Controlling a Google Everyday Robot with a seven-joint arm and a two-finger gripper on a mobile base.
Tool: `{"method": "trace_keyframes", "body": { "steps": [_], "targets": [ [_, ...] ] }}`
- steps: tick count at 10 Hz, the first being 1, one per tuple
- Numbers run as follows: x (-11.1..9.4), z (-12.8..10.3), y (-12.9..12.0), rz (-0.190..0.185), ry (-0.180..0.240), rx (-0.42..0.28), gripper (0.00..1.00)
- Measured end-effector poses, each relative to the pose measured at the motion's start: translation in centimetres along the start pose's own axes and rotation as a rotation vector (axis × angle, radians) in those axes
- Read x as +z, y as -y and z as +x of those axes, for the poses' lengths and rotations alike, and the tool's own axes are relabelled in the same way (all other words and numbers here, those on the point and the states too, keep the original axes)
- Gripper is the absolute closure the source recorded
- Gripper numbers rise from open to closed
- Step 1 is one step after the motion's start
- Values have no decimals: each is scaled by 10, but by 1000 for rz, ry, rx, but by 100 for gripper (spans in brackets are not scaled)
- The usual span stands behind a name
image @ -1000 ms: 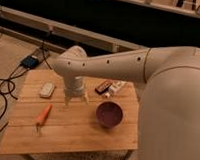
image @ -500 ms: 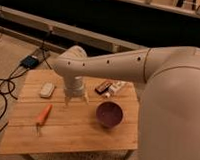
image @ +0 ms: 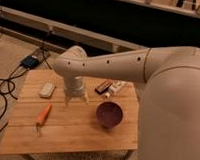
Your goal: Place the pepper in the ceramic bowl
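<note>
The orange-red pepper [image: 44,114] lies on the wooden table [image: 71,133] at the front left, its stem end toward the front. The dark maroon ceramic bowl [image: 110,114] stands at the right of the table. My gripper [image: 75,99] hangs from the white arm above the table's middle, between the pepper and the bowl, to the right of and behind the pepper. It holds nothing that I can see.
A white remote [image: 47,89] lies at the back left of the table. A dark flat item [image: 103,86] and a white tube-like item [image: 116,88] lie at the back. Cables [image: 5,88] and a blue box [image: 30,62] are on the floor to the left.
</note>
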Motion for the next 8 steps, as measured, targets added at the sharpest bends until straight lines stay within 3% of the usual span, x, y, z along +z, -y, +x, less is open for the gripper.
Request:
{"method": "trace_keyframes", "body": {
  "steps": [5, 8],
  "targets": [
    [0, 0, 0, 0, 0, 0, 35],
    [4, 2, -5, 5, -22, -18, 35]
  ]
}}
